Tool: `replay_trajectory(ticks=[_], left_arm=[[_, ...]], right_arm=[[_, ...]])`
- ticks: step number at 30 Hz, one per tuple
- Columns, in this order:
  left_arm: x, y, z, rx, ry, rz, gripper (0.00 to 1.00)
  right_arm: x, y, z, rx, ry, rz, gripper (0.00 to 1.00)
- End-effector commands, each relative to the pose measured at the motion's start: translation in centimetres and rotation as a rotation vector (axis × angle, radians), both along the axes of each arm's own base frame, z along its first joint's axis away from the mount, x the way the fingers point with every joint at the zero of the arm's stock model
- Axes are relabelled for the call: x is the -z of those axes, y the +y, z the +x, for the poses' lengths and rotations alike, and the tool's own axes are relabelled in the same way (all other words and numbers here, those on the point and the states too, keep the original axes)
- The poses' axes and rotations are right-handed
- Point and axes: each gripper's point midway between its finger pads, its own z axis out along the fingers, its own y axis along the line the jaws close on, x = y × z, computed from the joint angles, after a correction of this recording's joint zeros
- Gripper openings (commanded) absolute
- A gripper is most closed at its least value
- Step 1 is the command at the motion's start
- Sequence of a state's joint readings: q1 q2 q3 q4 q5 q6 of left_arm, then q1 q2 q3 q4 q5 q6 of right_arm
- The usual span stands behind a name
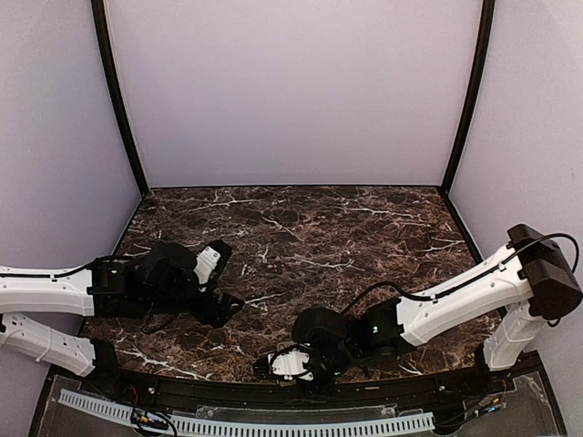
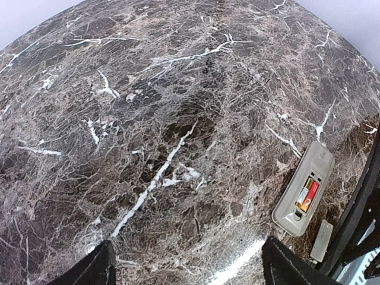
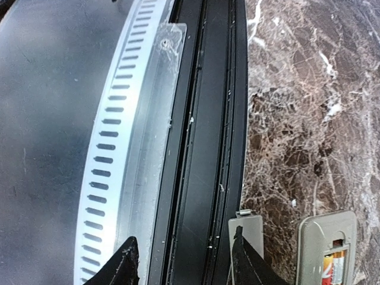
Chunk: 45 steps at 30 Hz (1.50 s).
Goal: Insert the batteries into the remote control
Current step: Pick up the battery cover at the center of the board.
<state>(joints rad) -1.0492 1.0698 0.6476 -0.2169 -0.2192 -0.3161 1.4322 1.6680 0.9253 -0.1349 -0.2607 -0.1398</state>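
I read left gripper (image 2: 187, 258) spread wide, empty, open marble table (image 2: 178, 119) ahead. Right gripper (image 3: 184, 252) parted, empty, overhanging near edge; remote control (image 3: 328, 246) just beside.

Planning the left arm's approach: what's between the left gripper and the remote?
Left wrist view: only bare marble table between the left gripper and the remote control. The grey cover piece lies beside the remote, off that line.
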Motion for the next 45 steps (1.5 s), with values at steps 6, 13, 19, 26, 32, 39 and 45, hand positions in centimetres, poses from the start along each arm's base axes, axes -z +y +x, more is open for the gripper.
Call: replay_trajectory(ticks=[6, 13, 19, 26, 32, 39, 45], left_arm=[[1.2, 1.6, -0.8, -0.036, 0.028, -0.028, 0.84], [1.7, 1.0, -0.8, -0.019, 0.03, -0.038, 0.84], [1.8, 0.7, -0.7, -0.002, 0.021, -0.023, 0.84], [2.1, 0.9, -1.0, 0.001, 0.027, -0.035, 0.84], [2.0, 0.8, -1.1, 0.009, 0.026, -0.041, 0.84], [2.1, 0.9, -1.1, 0.009, 0.022, -0.04, 0.84], [2.2, 1.0, -1.1, 0.006, 0.02, -0.037, 0.84]], right_arm=[[2.3, 1.1, 1.3, -0.039, -0.142, -0.043, 0.51], [2.2, 1.6, 1.6, -0.034, -0.136, -0.037, 0.51], [3.5, 1.4, 2.2, -0.035, -0.12, -0.097, 0.51], [4.7, 0.9, 2.8, -0.007, -0.117, -0.141, 0.5], [5.4, 0.8, 3.3, 0.01, -0.128, -0.17, 0.47], [6.0, 0.4, 3.7, 0.012, -0.155, -0.196, 0.33], [6.0, 0.2, 3.5, -0.002, -0.153, -0.208, 0.21]])
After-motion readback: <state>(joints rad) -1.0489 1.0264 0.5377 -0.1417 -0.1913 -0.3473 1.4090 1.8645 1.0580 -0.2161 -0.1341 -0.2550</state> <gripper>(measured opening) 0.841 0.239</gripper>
